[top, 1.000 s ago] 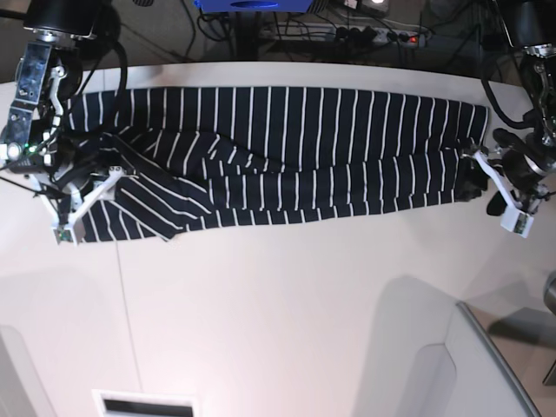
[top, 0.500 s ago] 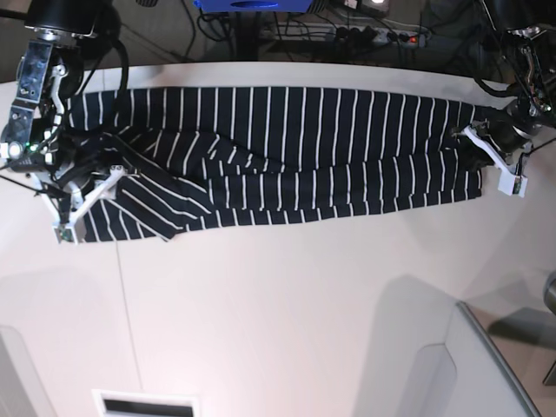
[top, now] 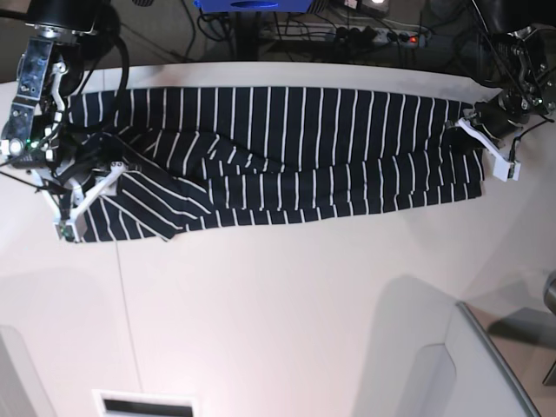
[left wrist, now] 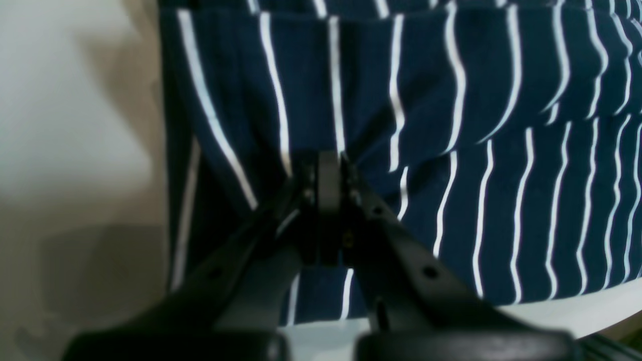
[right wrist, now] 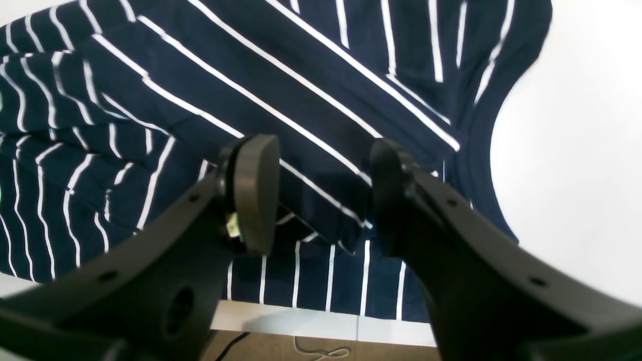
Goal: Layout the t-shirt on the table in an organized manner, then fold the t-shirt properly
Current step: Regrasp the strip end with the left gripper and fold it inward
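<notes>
The t-shirt (top: pixel 278 156) lies long and flat along the far side of the table (top: pixel 278 295). The left gripper (left wrist: pixel 328 170) is pinched tight on its right end, while the right gripper (right wrist: pixel 321 195) hangs wide apart over the left end, holding nothing. To fold well, grab both ends firmly, then lift together slowly so no cloth bunches

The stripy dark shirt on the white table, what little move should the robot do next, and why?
Probably close the right gripper on the dark navy white-striped t-shirt. Its jaws stand open over the cloth, while the left gripper is already shut on the shirt's other end; both ends need holding on the white table.
</notes>
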